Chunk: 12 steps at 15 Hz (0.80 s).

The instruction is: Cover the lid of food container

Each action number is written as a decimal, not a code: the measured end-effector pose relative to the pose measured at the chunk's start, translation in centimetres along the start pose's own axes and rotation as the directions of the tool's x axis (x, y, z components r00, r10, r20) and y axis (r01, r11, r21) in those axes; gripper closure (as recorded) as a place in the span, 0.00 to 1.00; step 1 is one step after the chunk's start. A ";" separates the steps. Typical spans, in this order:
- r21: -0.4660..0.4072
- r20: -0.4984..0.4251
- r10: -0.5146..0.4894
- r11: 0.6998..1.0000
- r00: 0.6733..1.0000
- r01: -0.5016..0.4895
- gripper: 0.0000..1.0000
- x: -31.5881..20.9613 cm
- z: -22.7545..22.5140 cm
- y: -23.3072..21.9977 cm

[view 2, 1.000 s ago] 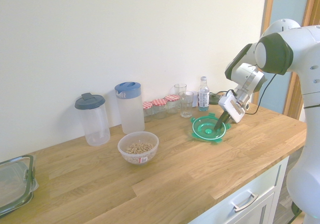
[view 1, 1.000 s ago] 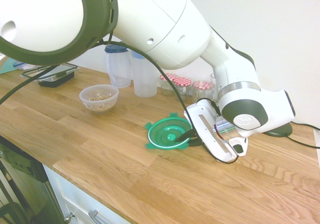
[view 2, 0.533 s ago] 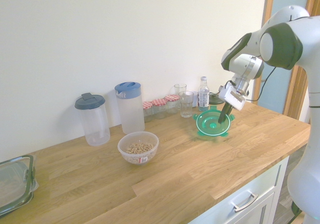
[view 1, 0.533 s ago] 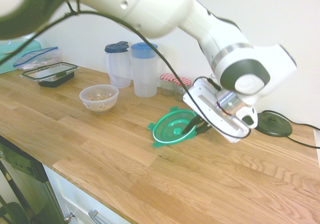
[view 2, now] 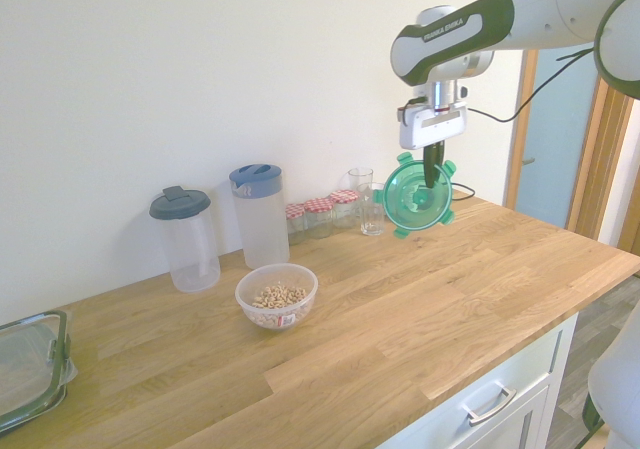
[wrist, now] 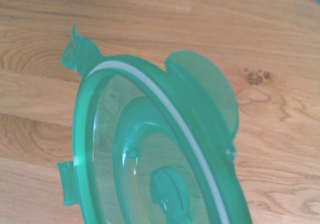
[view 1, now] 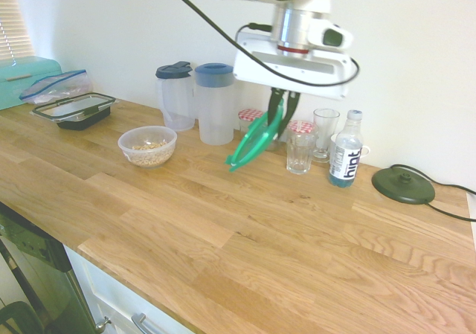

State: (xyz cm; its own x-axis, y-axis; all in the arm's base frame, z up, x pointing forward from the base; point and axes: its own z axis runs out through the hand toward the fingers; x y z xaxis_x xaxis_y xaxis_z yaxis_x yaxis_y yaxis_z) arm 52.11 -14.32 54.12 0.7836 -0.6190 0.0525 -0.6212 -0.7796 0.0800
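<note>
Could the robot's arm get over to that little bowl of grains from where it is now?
Probably yes: nothing seems to stand between the hand and the bowl, whose top is open. But the hand already grips the green lid, so it likely couldn't grab the bowl too.

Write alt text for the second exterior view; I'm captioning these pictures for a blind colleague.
A robot gripper holds a round green lid tilted steeply above a wooden counter. Nearer the camera, a clear bowl of beige grains stands uncovered, with two lidded jugs, red-checked jars and glasses by the wall.
</note>
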 end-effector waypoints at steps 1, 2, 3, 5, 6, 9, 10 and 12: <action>-0.047 -0.050 0.000 0.999 0.999 -0.002 1.00 -1.4 -0.4 -1.9; -0.093 -0.103 0.000 0.996 0.995 -0.009 1.00 -2.6 -0.7 -3.6; -0.138 -0.153 0.001 0.990 0.988 -0.023 1.00 -3.7 -0.9 -5.0; -0.224 -0.247 0.008 0.972 0.969 -0.065 1.00 -5.3 -0.6 -7.2; -0.263 -0.294 0.010 0.960 0.956 -0.091 1.00 -6.1 -0.2 -8.3; -0.359 -0.430 0.019 0.914 0.903 -0.191 1.00 -9.4 0.2 -11.5; -0.379 -0.474 0.026 0.896 0.880 -0.231 1.00 -10.9 0.1 -12.7; -0.412 -0.553 0.048 0.852 0.832 -0.323 1.00 -14.6 -0.1 -15.0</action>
State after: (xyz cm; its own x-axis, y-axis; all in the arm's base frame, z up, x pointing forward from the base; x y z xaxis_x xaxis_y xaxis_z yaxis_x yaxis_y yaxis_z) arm 49.99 6.40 52.30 0.6266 -0.4997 0.5981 -0.7790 -0.4246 0.4613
